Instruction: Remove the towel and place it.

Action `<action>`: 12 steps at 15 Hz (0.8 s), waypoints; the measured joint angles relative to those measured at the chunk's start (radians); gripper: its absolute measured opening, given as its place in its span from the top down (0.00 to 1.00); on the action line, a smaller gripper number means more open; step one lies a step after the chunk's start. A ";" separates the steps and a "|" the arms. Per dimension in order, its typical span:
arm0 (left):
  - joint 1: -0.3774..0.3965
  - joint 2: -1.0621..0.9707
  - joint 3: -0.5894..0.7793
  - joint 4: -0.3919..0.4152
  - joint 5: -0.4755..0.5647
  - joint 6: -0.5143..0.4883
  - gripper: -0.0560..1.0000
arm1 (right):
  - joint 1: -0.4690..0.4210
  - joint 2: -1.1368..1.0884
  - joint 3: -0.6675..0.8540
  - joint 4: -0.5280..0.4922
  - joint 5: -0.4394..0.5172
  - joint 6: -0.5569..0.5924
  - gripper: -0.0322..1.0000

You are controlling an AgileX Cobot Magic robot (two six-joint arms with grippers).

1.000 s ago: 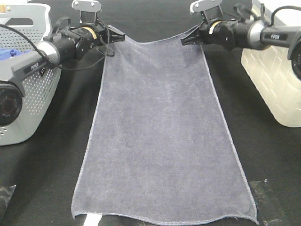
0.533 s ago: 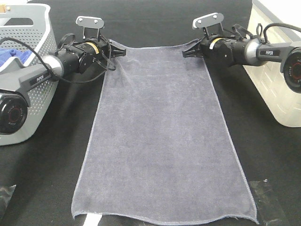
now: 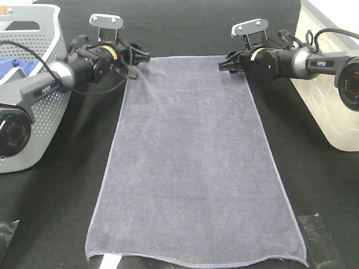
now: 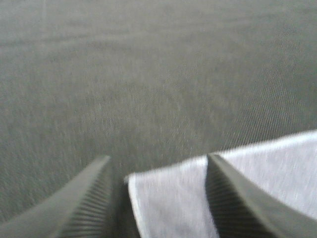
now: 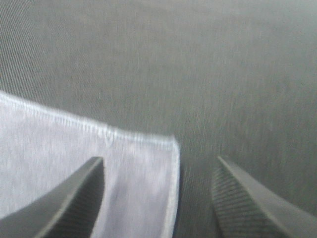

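The towel (image 3: pixel 193 162) lies spread flat and lengthwise on the dark table (image 3: pixel 314 185), between the grey perforated basket (image 3: pixel 33 112) and the cream bin (image 3: pixel 331 84), its far edge straight. It looks soft, limp and light, likely to sag and fold wherever unsupported, so the two far corners by the stitched hem seem the best places to pinch. The left gripper (image 4: pixel 158 193) stands with jaws apart over one far corner, holding nothing; the right gripper (image 5: pixel 158 198) likewise stands spread at the other corner, the cloth lying loose between its fingers.

towel (image 3: pixel 190 162) — flat between two baskets (image 3: pixel 33 112)
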State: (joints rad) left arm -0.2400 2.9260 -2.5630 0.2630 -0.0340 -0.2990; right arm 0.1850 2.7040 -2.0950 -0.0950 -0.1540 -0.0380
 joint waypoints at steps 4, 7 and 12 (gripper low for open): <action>-0.009 -0.054 0.000 0.000 0.023 0.000 0.38 | 0.001 -0.066 0.000 0.008 0.146 0.001 0.37; -0.039 -0.107 0.000 0.000 0.065 0.000 0.38 | 0.002 -0.141 0.000 0.011 0.240 0.001 0.37; -0.078 -0.239 0.000 0.000 0.296 0.000 0.38 | 0.002 -0.301 0.000 0.103 0.402 0.004 0.37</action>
State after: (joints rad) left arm -0.3180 2.6870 -2.5630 0.2630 0.2620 -0.2990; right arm 0.1870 2.4030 -2.0950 0.0080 0.2480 -0.0340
